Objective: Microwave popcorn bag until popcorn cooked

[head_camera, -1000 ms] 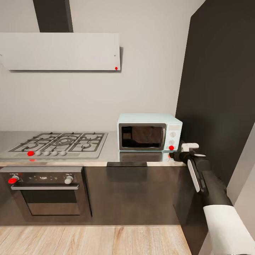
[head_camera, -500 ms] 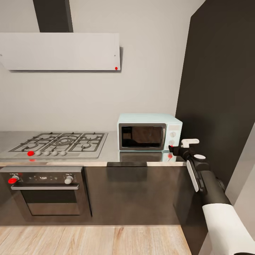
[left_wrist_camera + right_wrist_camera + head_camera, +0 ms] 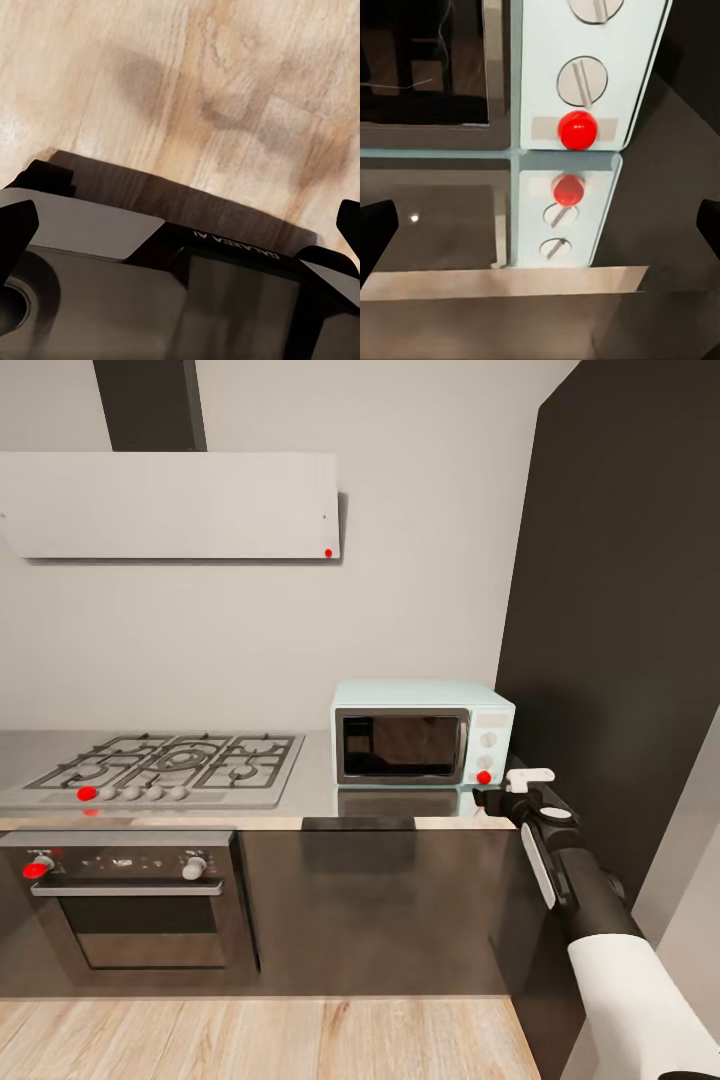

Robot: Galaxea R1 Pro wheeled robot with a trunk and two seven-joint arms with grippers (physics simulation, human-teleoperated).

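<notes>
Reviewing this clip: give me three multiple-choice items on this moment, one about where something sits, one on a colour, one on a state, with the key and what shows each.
1. Where does the microwave stand on the countertop?
A. Right of the gas hob, near the dark tall panel
B. Left of the hob
C. On the wooden floor

2. What colour is the dot below the microwave's two knobs?
A. Green
B. Red
C. Blue

3. What state is the microwave door in?
A. Wide open
B. Removed
C. Closed

Key:
1 A, the head view has it at the worktop's right end.
2 B, the right wrist view shows the red dot under the knobs, with the right hand just in front.
3 C, the dark glass door sits flush with the mint body.
</notes>
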